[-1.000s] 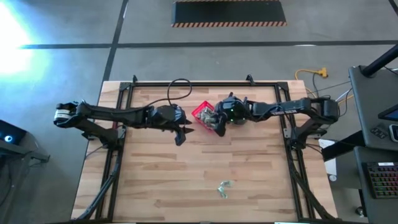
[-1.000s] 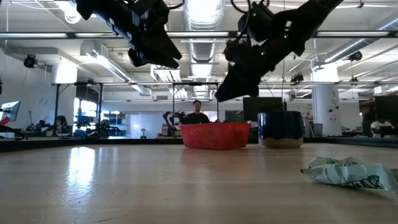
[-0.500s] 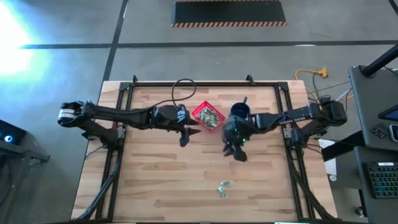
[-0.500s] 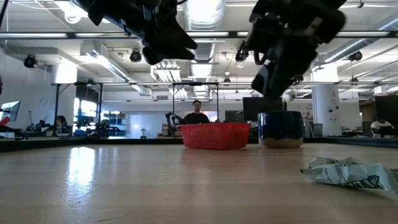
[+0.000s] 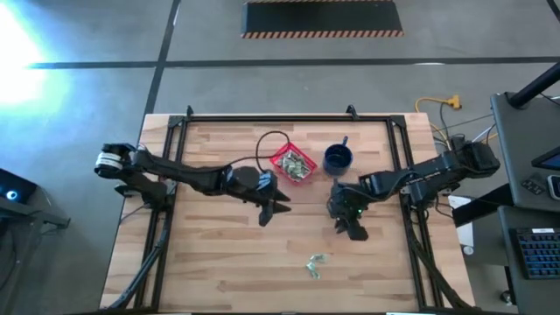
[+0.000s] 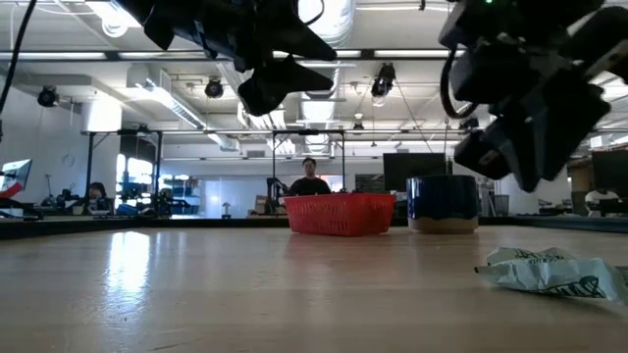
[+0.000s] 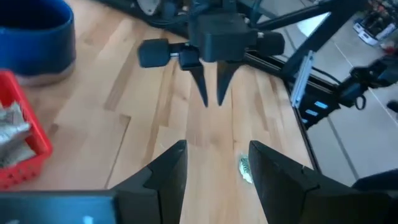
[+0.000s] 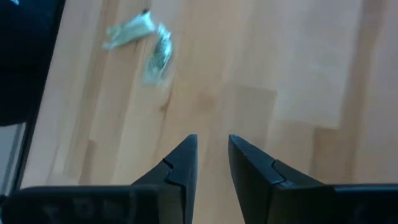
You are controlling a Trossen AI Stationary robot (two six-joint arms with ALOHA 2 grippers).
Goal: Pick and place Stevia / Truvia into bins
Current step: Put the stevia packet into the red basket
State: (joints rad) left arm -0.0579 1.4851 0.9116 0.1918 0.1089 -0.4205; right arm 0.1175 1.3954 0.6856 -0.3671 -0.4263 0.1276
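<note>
Several sachets (image 5: pixel 296 164) are seen already lying in the red basket (image 5: pixel 280 157), upper centre of the high view, beside the blue mug (image 5: pixel 337 158). A small cluster of sachets (image 5: pixel 315 264) is left on the bench (image 5: pixel 210 262), lower centre. The right gripper (image 5: pixel 353 229) is held empty above bare wood between basket and cluster, fingers narrowly parted. The left gripper (image 5: pixel 271 210) is held empty, fingers apart, just below the basket. The task is judged mostly done; one cluster remains.

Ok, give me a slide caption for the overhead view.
Right gripper heads toward pale green paper sachets; left gripper waits beside square red plastic basket.
</note>
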